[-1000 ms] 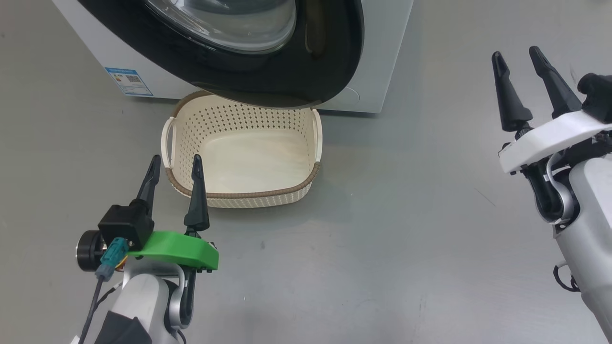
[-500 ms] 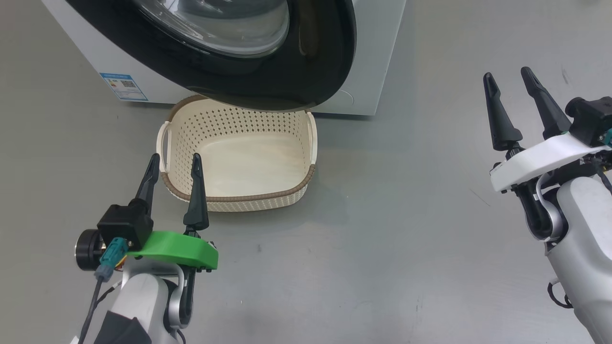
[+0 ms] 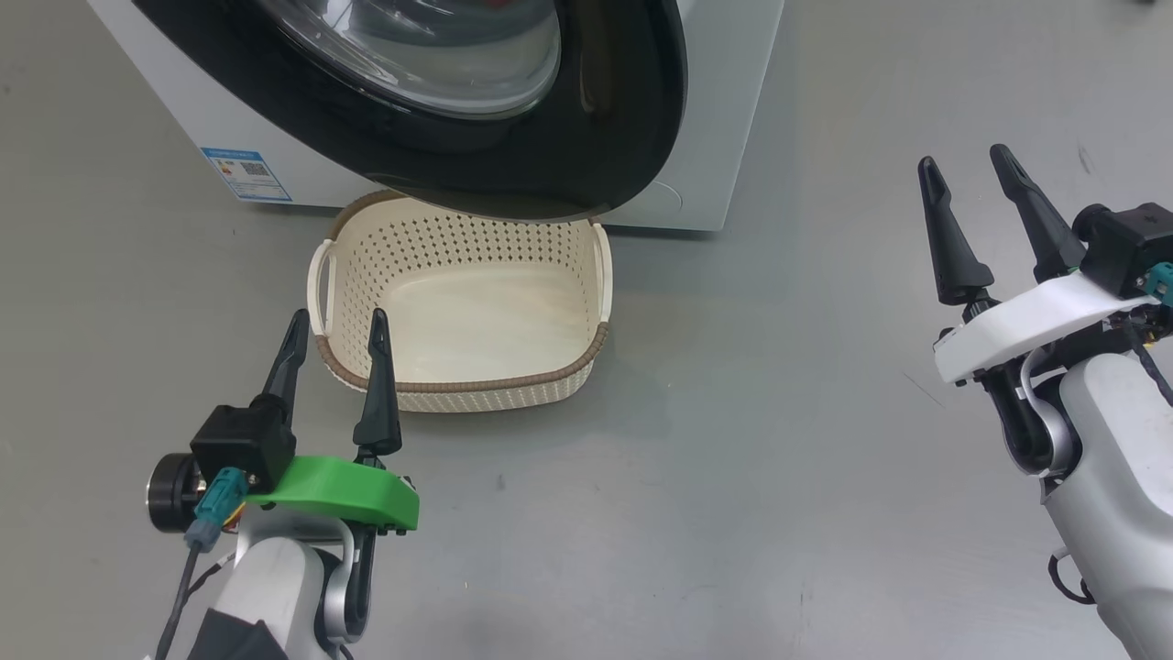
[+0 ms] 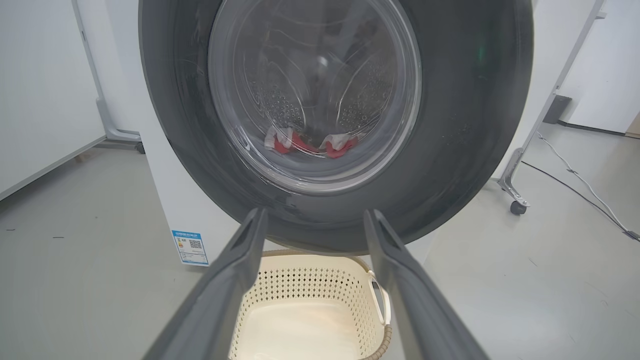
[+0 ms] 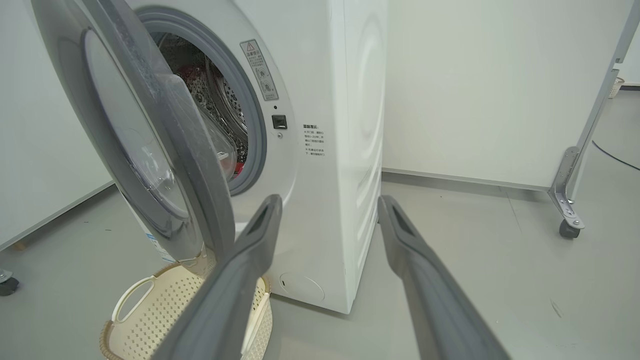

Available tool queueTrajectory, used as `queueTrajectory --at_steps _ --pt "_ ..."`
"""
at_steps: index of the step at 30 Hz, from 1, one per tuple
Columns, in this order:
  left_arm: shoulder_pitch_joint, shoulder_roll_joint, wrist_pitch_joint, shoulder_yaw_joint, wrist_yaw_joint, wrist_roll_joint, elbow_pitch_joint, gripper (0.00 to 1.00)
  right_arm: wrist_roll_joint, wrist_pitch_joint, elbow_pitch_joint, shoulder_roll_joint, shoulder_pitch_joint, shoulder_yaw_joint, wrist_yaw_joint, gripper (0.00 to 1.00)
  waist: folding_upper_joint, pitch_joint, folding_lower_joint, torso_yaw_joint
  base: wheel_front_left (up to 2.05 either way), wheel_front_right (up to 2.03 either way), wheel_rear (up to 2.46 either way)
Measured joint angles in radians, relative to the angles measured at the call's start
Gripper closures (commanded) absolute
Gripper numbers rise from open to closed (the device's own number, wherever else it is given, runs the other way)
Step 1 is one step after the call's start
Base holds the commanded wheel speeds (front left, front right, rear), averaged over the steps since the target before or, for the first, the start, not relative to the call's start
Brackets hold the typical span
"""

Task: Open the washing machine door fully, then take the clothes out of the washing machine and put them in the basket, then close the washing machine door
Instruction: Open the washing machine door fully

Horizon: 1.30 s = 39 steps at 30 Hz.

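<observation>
The washing machine (image 3: 724,110) stands at the top of the head view. Its door (image 3: 605,110) is swung partly out, and the black rim overhangs the basket (image 3: 458,380), which sits empty on the floor. In the right wrist view the door (image 5: 150,150) stands ajar, edge-on, beside the drum opening. Red and white clothes (image 4: 320,145) lie low in the drum, seen through the door glass. My left gripper (image 3: 338,318) is open at the basket's near left corner. My right gripper (image 3: 963,158) is open and holds nothing, well right of the washer.
A blue label (image 3: 247,174) marks the washer's lower left corner. A metal frame leg on a caster (image 5: 567,220) stands right of the washer, with a cable (image 4: 575,185) along the floor behind it. White wall panels close off the back. Grey floor spreads between my arms.
My right gripper has dropped lower and slightly left in the head view, still open. The head camera has shifted a little. The left gripper, door and basket are as before.
</observation>
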Motion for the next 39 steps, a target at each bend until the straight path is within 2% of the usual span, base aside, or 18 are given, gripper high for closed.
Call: queueTrajectory --at_steps 17,29,31,35,39 --pt "0.004 0.000 0.000 -0.015 0.000 0.000 -0.012 0.00 -0.003 -0.002 -0.022 -0.022 -0.012 -0.014 0.000 0.00 0.0000 0.026 0.0000 0.007 0.00 0.00 0.00" --pt "-0.002 0.001 0.000 -0.049 0.000 0.000 -0.028 0.00 -0.009 0.067 -0.033 -0.083 -0.202 -0.013 0.002 0.00 0.0000 0.089 0.0000 0.030 0.00 0.00 0.00" --pt "-0.006 0.001 0.000 -0.060 0.000 -0.001 -0.028 0.00 -0.011 0.083 -0.033 -0.092 -0.233 -0.009 0.004 1.00 0.0000 0.100 0.0000 0.036 0.00 0.00 0.00" --pt "-0.018 0.001 0.000 -0.069 0.000 -0.002 -0.030 0.00 -0.001 0.107 -0.032 -0.099 -0.281 -0.009 0.008 1.00 0.0000 0.116 0.0000 0.046 0.00 0.00 0.00" --pt "-0.038 0.001 0.000 -0.081 0.000 -0.003 -0.033 0.00 0.072 0.154 -0.019 -0.077 -0.331 -0.016 0.010 1.00 0.0000 0.136 0.0000 0.060 0.00 0.00 0.00"
